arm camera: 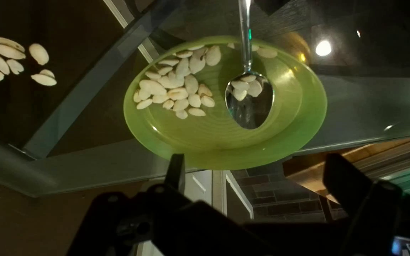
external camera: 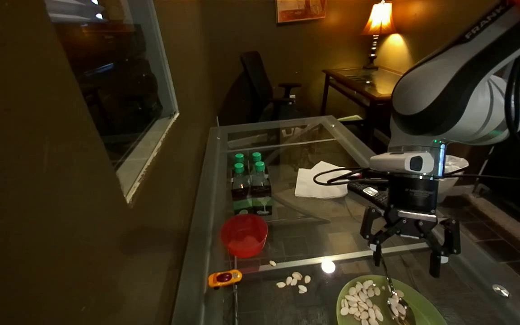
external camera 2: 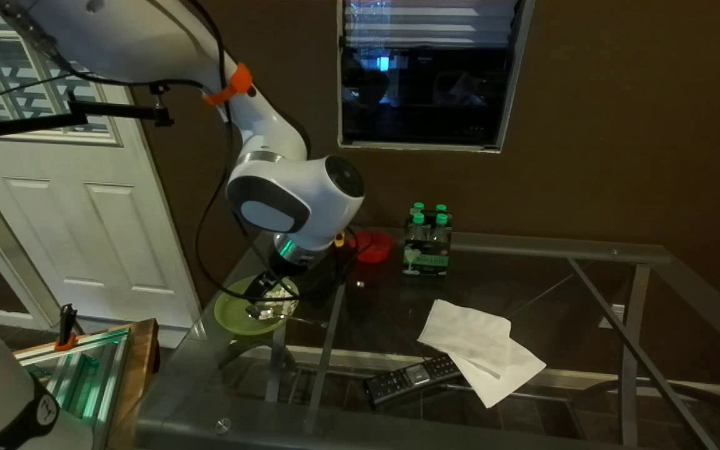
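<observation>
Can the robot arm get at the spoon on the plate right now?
Probably yes: the jaws hang open and empty nearby, and the spoon's handle juts past the plate's rim with nothing lying across it.

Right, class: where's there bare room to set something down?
Two patches of the glass table look free: one between the red bowl, bottles, papers and remote; another at the end past the bottles. Crowded: the green plate, with spoon and pale seeds, the open tool close by; also near the bowl, with toy car and loose seeds.
</observation>
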Controlling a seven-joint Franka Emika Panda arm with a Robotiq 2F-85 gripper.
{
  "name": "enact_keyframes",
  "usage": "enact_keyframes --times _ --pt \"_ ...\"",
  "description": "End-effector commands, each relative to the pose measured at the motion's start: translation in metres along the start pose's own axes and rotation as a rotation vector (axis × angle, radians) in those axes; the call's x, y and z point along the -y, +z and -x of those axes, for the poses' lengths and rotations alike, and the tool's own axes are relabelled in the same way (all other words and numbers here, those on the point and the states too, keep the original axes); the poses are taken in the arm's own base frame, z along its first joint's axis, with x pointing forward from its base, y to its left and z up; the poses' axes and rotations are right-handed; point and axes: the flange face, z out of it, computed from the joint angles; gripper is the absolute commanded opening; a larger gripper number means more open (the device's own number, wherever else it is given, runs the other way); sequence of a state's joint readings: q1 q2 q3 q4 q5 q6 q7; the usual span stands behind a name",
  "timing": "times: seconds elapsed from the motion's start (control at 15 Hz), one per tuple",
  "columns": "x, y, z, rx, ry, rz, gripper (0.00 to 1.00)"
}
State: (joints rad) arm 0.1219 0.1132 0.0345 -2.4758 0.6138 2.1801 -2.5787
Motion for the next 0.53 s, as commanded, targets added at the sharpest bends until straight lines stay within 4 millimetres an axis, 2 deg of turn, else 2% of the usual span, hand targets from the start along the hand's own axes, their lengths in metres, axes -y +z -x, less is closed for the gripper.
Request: enact_keyframes --times 0.0,0.13,0.4,0.47 --pt "-0.009 0.010 0.012 0.006 -0.019 -0.026 0.74" --pt "-0.013 0.013 0.018 0.017 -0.022 -0.032 0.70" --pt "-0.017 0.015 0.031 0.048 -0.035 -0.060 0.41" --pt "-0.018 0.016 0.034 0.052 -0.041 -0.068 0.39"
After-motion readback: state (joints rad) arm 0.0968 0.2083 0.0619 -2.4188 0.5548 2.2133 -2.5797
